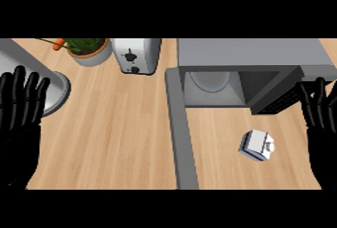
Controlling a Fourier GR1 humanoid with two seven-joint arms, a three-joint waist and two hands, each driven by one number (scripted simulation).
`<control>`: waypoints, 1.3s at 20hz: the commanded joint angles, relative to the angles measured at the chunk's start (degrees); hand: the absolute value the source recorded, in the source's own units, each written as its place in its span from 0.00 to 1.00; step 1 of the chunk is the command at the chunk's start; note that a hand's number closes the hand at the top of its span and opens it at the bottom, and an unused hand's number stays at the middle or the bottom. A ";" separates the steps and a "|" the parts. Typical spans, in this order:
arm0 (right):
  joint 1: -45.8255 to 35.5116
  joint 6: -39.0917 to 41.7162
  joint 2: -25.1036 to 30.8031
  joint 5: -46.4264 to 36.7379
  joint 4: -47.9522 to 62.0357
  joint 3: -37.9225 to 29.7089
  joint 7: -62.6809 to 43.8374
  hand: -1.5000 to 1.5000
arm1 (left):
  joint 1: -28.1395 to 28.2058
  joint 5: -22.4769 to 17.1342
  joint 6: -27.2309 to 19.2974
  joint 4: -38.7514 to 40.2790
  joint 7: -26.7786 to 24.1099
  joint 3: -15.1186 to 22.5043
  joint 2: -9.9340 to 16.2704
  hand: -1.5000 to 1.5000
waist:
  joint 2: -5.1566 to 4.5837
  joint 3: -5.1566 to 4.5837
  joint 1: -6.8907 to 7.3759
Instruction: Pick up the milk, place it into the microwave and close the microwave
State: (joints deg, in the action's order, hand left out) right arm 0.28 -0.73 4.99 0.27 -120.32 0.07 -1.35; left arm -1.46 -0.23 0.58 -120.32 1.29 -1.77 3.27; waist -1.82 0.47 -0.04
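Wood-grain tabletop (118, 133) here, with the microwave (250, 62) sitting open at the back right. The milk (259, 145) carton sits out front of it, down and left of the right hand (318, 109), so I'd say that hand is way nearer than the left hand (23, 100). Both hands have fingers straight and spread, holding nothing. Carton's long axis runs roughly diagonal. Can't read any label on it.

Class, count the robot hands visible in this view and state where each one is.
2. The left hand rests open at the left edge, fingers up; the right hand rests open at the right edge, beside the microwave. None seems hidden.
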 commanded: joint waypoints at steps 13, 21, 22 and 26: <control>5.83 -17.78 -4.97 -21.72 -6.06 22.85 -8.26 0.00 | 11.72 -9.12 2.29 -8.47 6.30 -8.20 1.51 0.00 | 2.04 -0.50 0.47; 15.75 -19.42 -3.28 -24.93 -8.01 23.36 -5.08 0.00 | 22.77 -11.81 6.61 -13.95 3.86 -8.76 -1.47 0.00 | 2.05 -0.46 0.26; 11.29 -19.47 -3.37 -22.76 -4.47 17.83 -5.03 0.00 | 15.46 -16.75 6.60 -10.78 5.10 -15.10 2.86 0.00 | 1.88 -0.46 0.19; 13.96 -20.35 -3.56 -20.42 -1.12 17.28 -1.45 0.00 | 22.68 -18.25 9.93 -15.57 5.52 -15.13 1.26 0.00 | 1.92 -0.45 0.34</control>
State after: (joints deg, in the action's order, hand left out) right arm 11.55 -20.05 1.20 -22.56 -124.97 19.08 -7.44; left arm 17.85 -15.49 8.32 -132.54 5.64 -15.00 4.37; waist 0.11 -0.01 0.25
